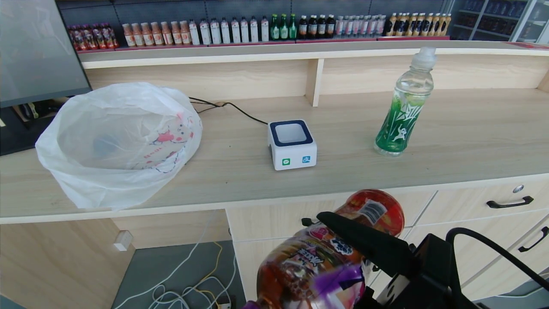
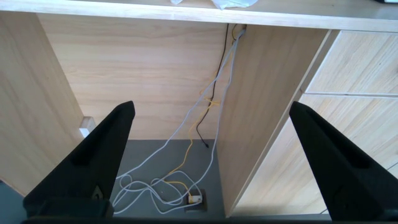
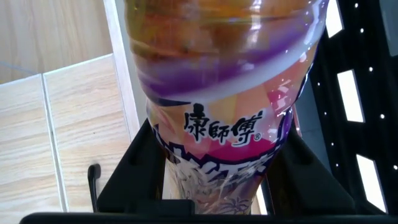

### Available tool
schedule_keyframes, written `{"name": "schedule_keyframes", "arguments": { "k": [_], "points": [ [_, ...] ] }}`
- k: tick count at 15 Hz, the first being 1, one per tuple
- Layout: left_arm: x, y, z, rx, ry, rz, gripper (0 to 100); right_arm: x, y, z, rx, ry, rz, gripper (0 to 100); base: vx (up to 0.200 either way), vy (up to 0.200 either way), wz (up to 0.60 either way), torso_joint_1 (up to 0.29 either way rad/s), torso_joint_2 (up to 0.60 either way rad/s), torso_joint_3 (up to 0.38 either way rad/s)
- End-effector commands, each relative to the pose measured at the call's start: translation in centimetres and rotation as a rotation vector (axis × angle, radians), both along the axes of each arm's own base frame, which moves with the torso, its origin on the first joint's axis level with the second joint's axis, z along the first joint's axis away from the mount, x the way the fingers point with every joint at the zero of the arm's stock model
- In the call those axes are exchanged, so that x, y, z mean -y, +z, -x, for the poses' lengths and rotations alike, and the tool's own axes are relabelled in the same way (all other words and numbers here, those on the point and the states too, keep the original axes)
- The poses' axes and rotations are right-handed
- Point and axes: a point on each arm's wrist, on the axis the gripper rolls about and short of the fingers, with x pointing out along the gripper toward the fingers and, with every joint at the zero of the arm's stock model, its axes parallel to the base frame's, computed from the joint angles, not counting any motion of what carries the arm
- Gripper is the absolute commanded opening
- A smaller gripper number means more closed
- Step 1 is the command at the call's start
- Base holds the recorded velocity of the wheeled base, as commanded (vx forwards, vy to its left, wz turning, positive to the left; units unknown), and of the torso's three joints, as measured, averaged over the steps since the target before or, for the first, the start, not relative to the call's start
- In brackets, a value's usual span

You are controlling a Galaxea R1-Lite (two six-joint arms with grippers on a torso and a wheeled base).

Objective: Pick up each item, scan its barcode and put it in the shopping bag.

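My right gripper (image 3: 214,165) clamps the red bottle (image 1: 296,266) above counter (image 1: 472,141) height; left gripper (image 2: 211,162) gapes, empty. I'd lift and face its barcode (image 1: 373,210) (near the far end) squarely over the scanner (image 1: 291,143) window.

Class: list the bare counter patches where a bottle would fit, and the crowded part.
Bare counter lies right of the green bottle, and between it and the scanner. Another patch separates scanner and shopping bag. The bag crowds the left end.
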Motion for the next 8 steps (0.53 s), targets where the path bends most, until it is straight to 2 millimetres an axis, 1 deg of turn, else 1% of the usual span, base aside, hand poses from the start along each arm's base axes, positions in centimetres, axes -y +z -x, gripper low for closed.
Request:
{"name": "schedule_keyframes", "arguments": {
  "k": [1,3,6,8],
  "points": [
    [0.00,0.00,0.00,0.000,0.000,0.000,100,-0.03,-0.03,0.00,-0.002,0.001,0.000,0,0.000,0.000,0.00,0.000,0.00,0.000],
    [0.00,0.00,0.00,0.000,0.000,0.000,100,-0.01,-0.07,0.00,-0.010,0.000,-0.006,0,0.000,0.000,0.00,0.000,0.00,0.000],
    [0.00,0.00,0.00,0.000,0.000,0.000,100,-0.24,-0.56,-0.09,-0.071,0.008,-0.034,0,0.000,0.000,0.00,0.000,0.00,0.000],
    [0.00,0.00,0.00,0.000,0.000,0.000,100,-0.59,-0.67,-0.23,-0.140,0.023,-0.103,0,0.000,0.000,0.00,0.000,0.00,0.000]
  ]
}}
